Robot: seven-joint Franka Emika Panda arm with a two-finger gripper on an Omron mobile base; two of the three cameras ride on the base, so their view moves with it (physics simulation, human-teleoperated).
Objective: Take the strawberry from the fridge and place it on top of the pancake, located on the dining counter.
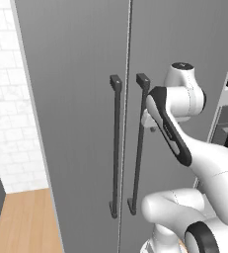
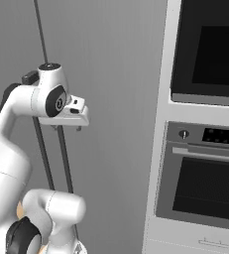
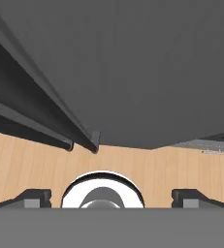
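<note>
The fridge stands right in front of me, and both grey doors are shut. Its two black bar handles run down the middle seam, the left handle and the right handle. My gripper points down, just in front of the right door and beside the right handle, touching nothing. In the hand view its fingertips stand wide apart: open and empty. The strawberry is hidden behind the shut doors. The pancake and the dining counter are out of view.
A built-in oven with a dark upper oven above it stands right of the fridge. A white tiled wall and wood floor lie to the left.
</note>
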